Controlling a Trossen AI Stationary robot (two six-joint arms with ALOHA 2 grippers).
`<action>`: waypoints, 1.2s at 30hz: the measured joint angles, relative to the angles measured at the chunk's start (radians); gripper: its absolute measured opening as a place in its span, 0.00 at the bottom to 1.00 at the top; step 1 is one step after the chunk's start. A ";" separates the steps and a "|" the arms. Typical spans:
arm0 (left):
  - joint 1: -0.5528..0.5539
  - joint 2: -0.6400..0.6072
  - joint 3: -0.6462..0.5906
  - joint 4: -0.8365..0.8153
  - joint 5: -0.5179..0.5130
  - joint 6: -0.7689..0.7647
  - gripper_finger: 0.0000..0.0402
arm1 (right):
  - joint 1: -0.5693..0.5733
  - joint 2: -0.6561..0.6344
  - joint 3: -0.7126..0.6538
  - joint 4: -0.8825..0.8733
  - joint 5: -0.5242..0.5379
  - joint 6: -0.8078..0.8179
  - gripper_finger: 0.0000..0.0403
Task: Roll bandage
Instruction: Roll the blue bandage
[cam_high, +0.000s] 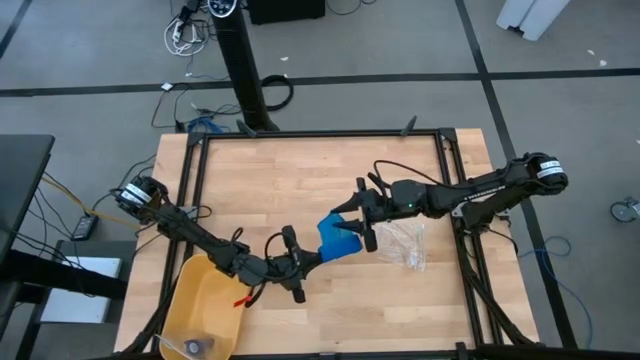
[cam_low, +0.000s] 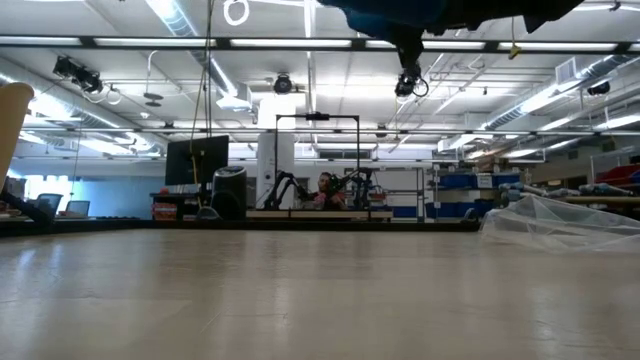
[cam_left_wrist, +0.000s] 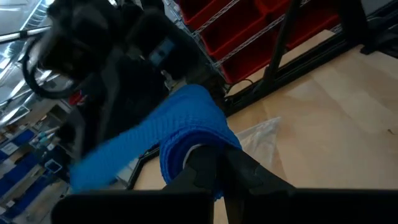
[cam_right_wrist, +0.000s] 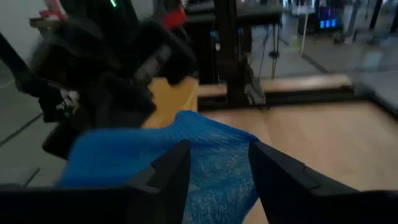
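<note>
The bright blue bandage (cam_high: 336, 240) hangs in the air between my two grippers over the middle of the table. It also shows at the top edge of the low view (cam_low: 400, 12), clear of the tabletop. My left gripper (cam_high: 318, 256) comes from the table's left and is shut on the bandage's bunched, wound end (cam_left_wrist: 189, 134). My right gripper (cam_high: 352, 228) comes from the right, with the bandage's flat stretch (cam_right_wrist: 211, 155) between its fingers. My left gripper pinches the wound, bunched end of the bandage (cam_left_wrist: 200, 138) between its two fingers, coming about level from the table's left. The cloth curls over the fingertips, and a strip runs on toward the other gripper. The bandage is lifted clear of the table. My right gripper has the wide flat part of the bandage (cam_right_wrist: 217, 171) between its two fingers (cam_right_wrist: 171, 168), coming about level from the table's right. The cloth fills the gap from finger to finger. It is lifted clear and runs on toward my left gripper.
A clear crinkled plastic bag (cam_high: 405, 243) lies on the table under my right arm; it also shows in the low view (cam_low: 560, 220). The yellow bin (cam_high: 200, 300) stands at the near left corner under my left arm. A black frame (cam_high: 320, 135) borders the tabletop.
</note>
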 joint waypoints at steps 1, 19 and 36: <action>0.001 0.000 0.007 -0.005 0.000 0.007 0.03 | -0.002 0.001 0.000 -0.014 0.000 0.014 0.41; -0.002 0.000 0.111 -0.115 0.001 0.134 0.03 | -0.013 -0.034 0.000 -0.190 -0.080 0.071 0.52; 0.047 -0.001 0.093 -0.355 -0.117 0.568 0.03 | 0.039 -0.114 0.060 -0.292 -0.193 -0.110 0.53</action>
